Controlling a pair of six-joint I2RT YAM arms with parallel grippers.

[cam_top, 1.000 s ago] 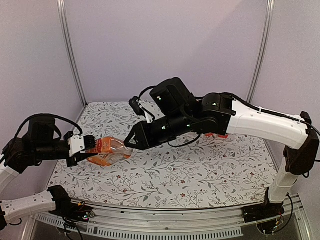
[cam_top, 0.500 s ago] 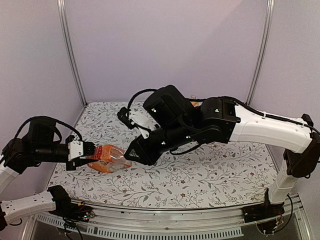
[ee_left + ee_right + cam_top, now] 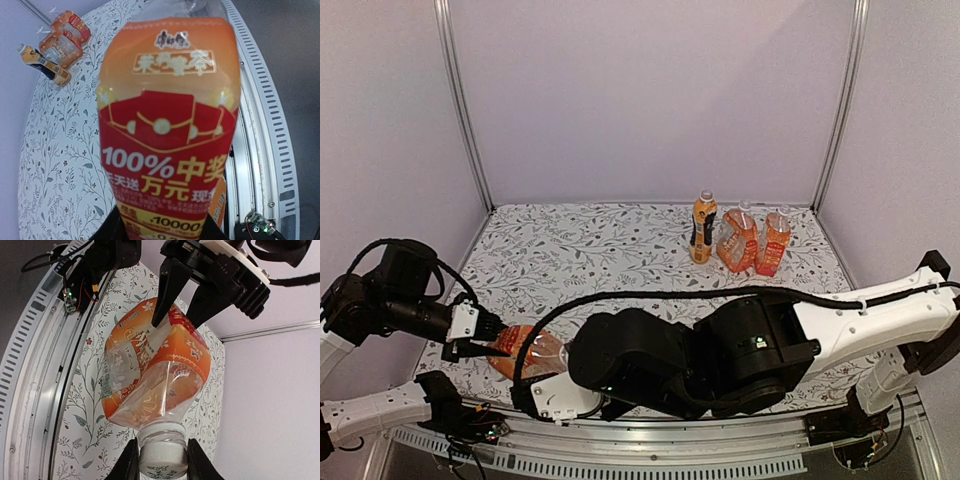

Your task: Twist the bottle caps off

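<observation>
Tabletop: right gripper now around cap

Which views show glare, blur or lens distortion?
Top external: evenly lit, sharp, but the right arm hides the neck of the held bottle. Left wrist: the label fills the frame, the rail bows with lens distortion. Right wrist: glare streaks on the bottle's clear shoulder; cap and fingers sharp.

Glossy crinkled plastic bottle, smooth plastic cap
</observation>
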